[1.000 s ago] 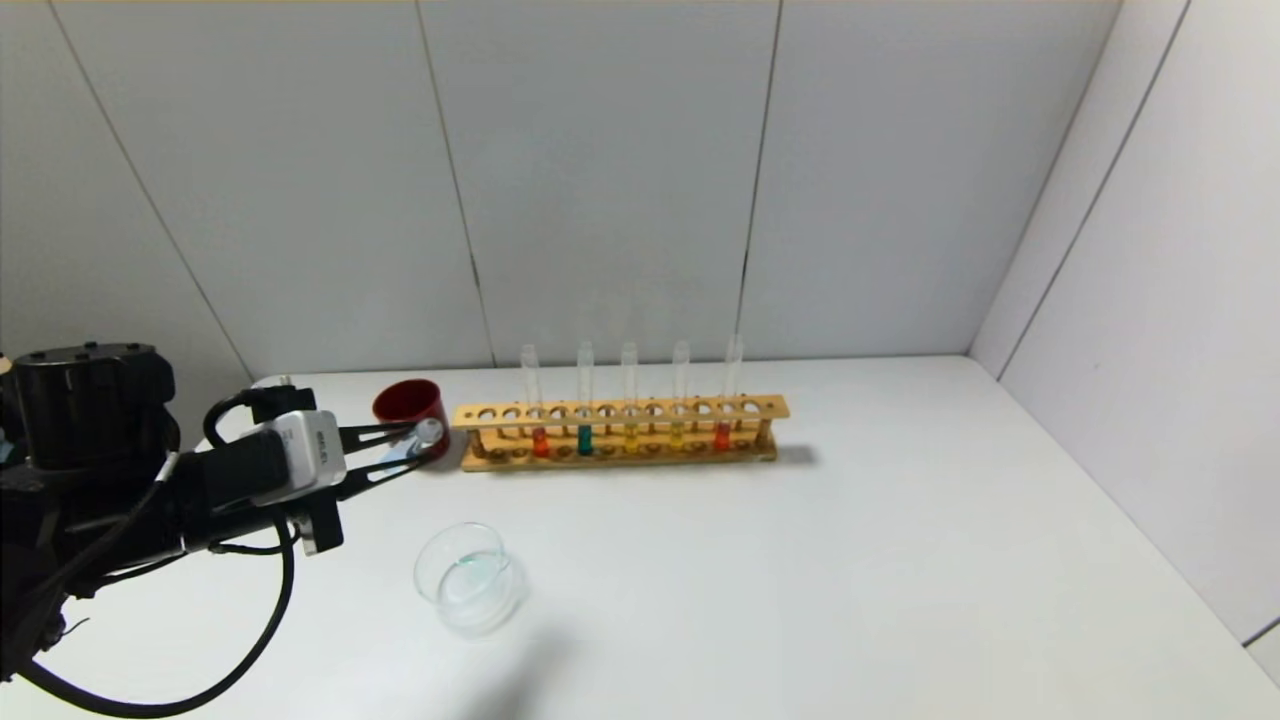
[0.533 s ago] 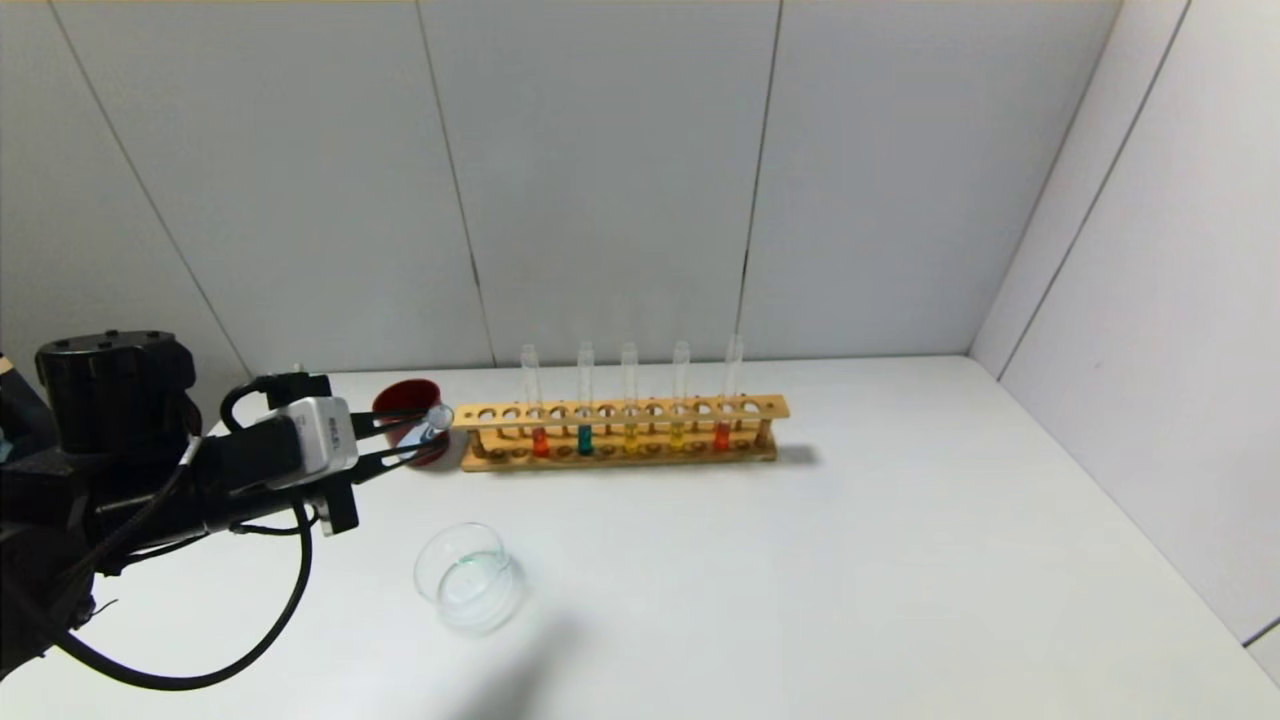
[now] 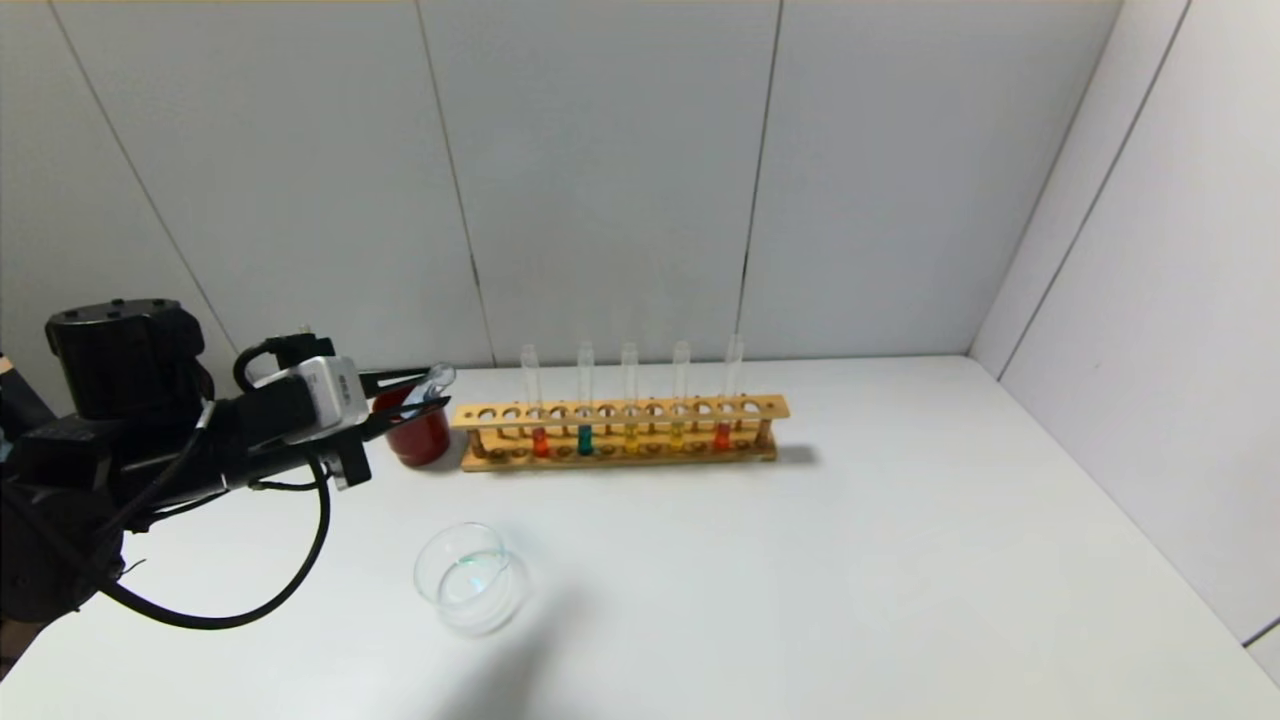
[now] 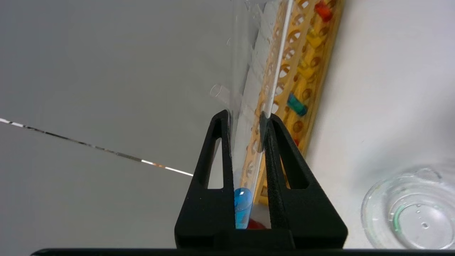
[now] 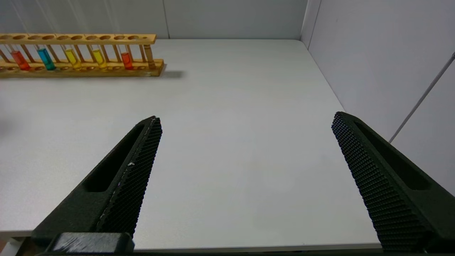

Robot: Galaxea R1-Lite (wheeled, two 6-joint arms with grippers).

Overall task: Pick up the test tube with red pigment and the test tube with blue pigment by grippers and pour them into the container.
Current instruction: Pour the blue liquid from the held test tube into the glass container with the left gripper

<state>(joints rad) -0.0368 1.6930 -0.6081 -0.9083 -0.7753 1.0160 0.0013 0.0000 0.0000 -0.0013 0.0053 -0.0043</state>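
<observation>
My left gripper (image 3: 425, 393) is hanging in the air at the far left of the table (image 3: 850, 560), just over the dark red cup (image 3: 418, 437). My two black fingers (image 4: 213, 167) are pinching the blue tube (image 4: 242, 208) tight. The tube is lying tilted between them, with the blue paint sitting at its round end back near my wrist. Its open mouth (image 3: 440, 375) is pointing away to the right, toward the wooden rack (image 3: 618, 432).

Nearer to me, and a little to the right of my left gripper, the glass dish (image 3: 468, 578) is sitting on the table. It is well apart from the tube I am holding. A faint blue-green ring is showing at its bottom.

The rack is standing at the far side, just beside the cup. Five tubes are standing up in it. Going left to right, they are holding red, dark green-blue, yellow, yellow and red. The red tube (image 3: 531, 400) is the first one on the left.

My right gripper (image 5: 245, 122) is waiting in the air at the near right edge of the table, far from the rack. Its fingers (image 5: 131, 170) are spread wide and holding nothing.
</observation>
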